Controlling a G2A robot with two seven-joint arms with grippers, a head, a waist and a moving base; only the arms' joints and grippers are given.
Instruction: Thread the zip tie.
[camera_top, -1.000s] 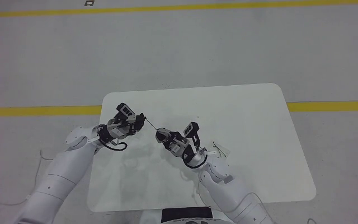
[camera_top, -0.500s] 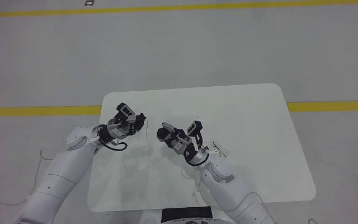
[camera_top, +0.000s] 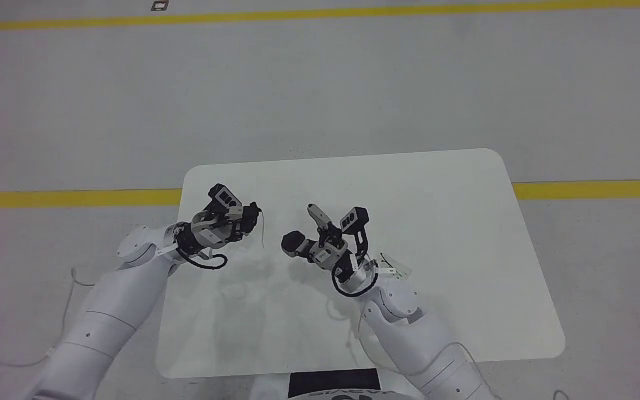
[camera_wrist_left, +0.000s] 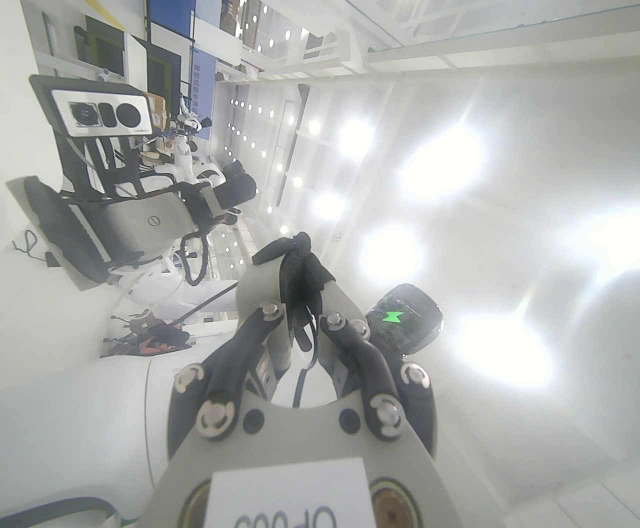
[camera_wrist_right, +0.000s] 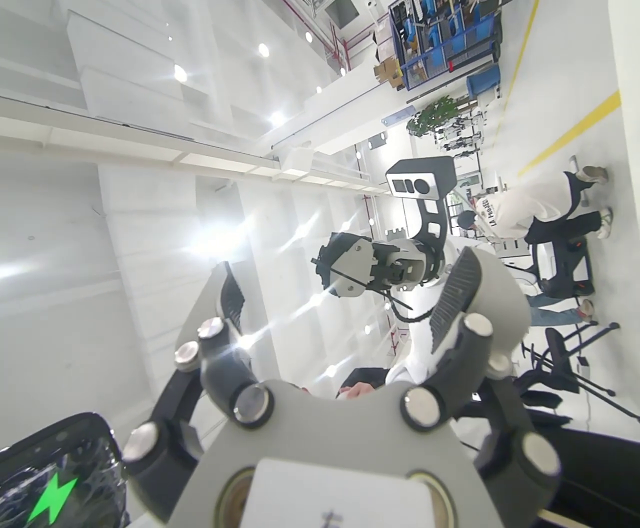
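Pinching the zip tie (camera_wrist_right: 356, 282), the left gripper (camera_top: 247, 213) hangs over the counter (camera_top: 450, 200). The right gripper (camera_top: 303, 229), spread wide, hangs near the zip tie, not touching.

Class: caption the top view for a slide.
Over a white table, the left tool grips the zip tie; the right tool is open nearby.

A white, flat-topped table with rounded corners (camera_top: 460, 220) stands on a pale grey floor crossed by a yellow stripe (camera_top: 580, 188). On its top, right of the middle and toward the near edge, lie a few thin dark strands (camera_top: 398, 267), too small to tell apart.
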